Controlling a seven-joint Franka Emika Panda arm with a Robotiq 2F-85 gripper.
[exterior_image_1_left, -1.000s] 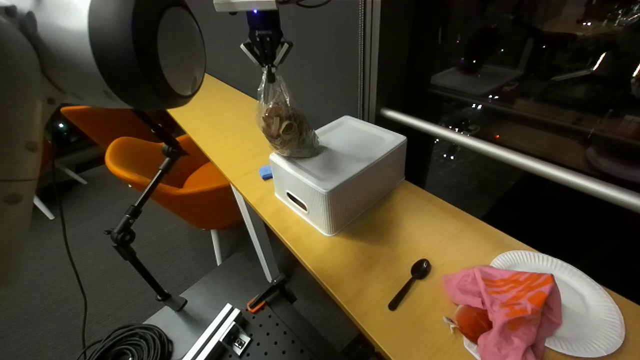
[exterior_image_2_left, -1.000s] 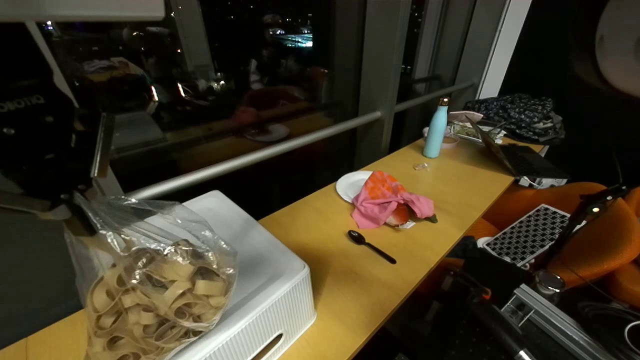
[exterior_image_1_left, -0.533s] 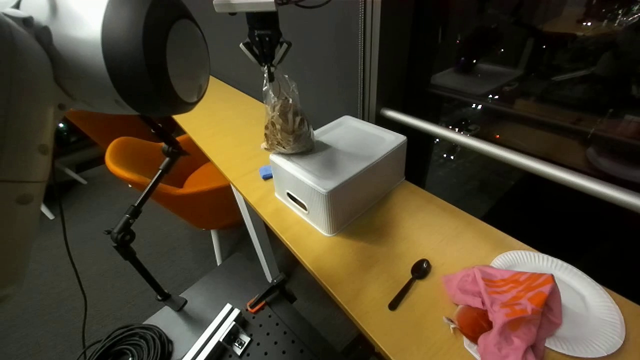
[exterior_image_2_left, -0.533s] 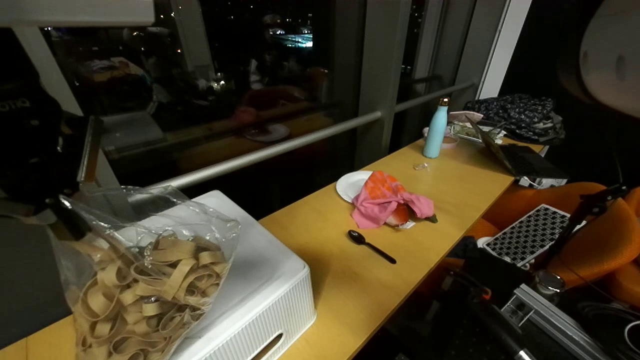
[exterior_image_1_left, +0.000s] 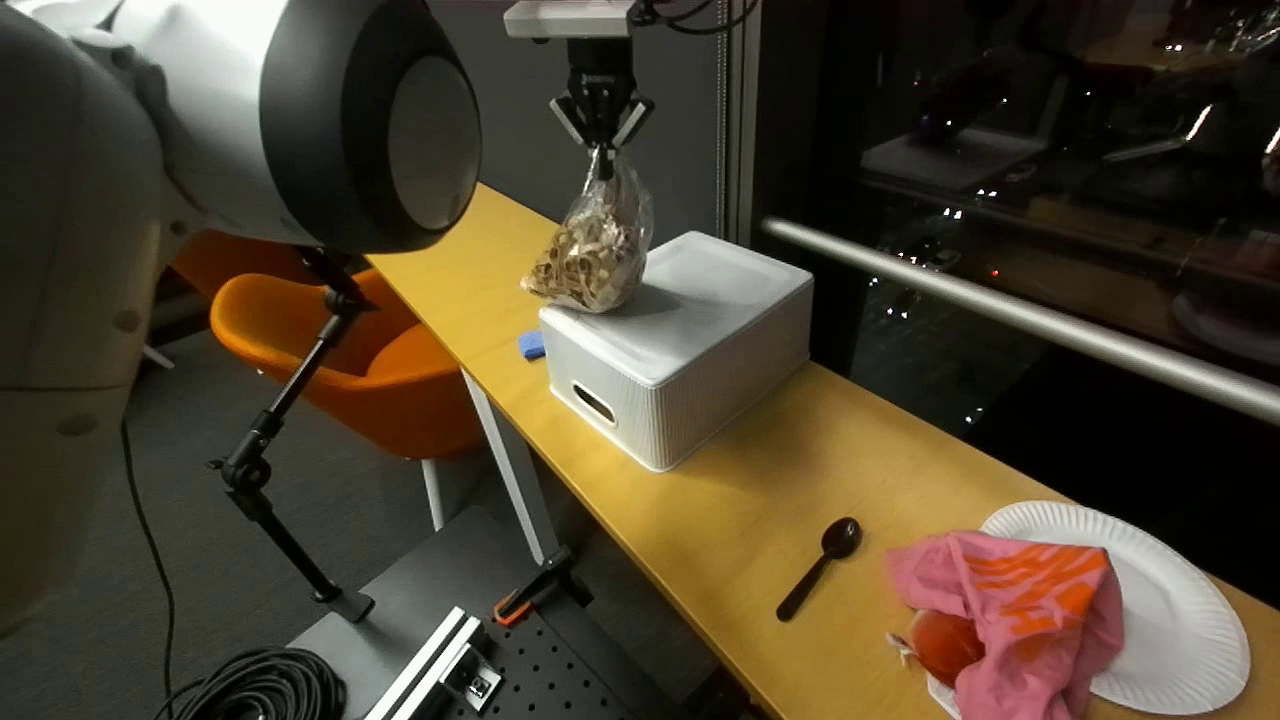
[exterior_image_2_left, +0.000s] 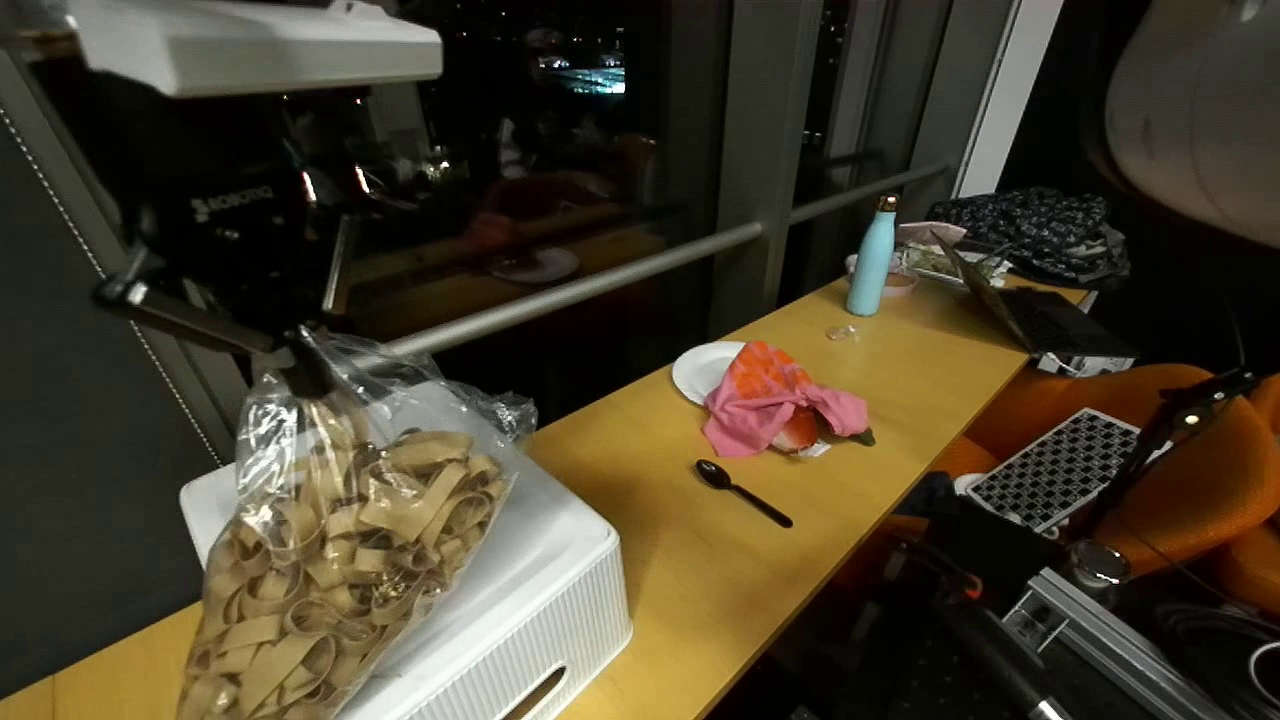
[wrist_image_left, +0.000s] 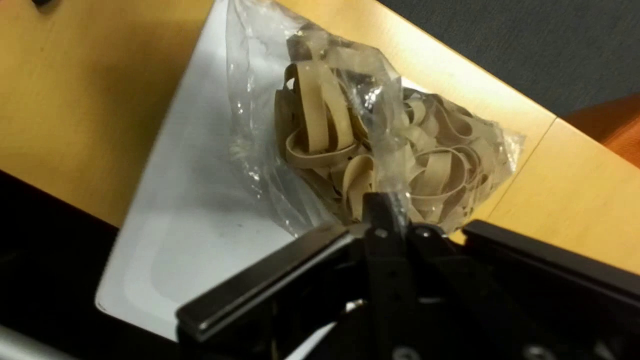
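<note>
My gripper (exterior_image_1_left: 605, 165) is shut on the gathered top of a clear plastic bag (exterior_image_1_left: 595, 255) filled with loops of tan elastic-like strip. The bag (exterior_image_2_left: 350, 570) hangs down from the fingertips. Below and behind it stands a white ribbed box (exterior_image_1_left: 720, 340) with a flat lid and a slot handle. In the wrist view the plastic runs up between the jaws, and the bag (wrist_image_left: 320, 120) spreads over a corner of the box lid (wrist_image_left: 190, 200) and part of the table. Whether the bag's bottom touches the lid, I cannot tell.
On the yellow table (exterior_image_1_left: 750, 520) lie a black spoon (exterior_image_1_left: 840, 540), a pink-orange cloth (exterior_image_1_left: 1040, 590) over a red round item (exterior_image_1_left: 945, 645), and a white plate (exterior_image_1_left: 1180, 620). A blue bottle (exterior_image_2_left: 872, 262) and a laptop (exterior_image_2_left: 1040, 310) stand farther off. A metal rail (exterior_image_1_left: 1000, 300) follows the window.
The gripper and its bag have shifted to the right in both exterior views since half a second ago. The bag has swung and turned while hanging. The box and table items stayed put.
</note>
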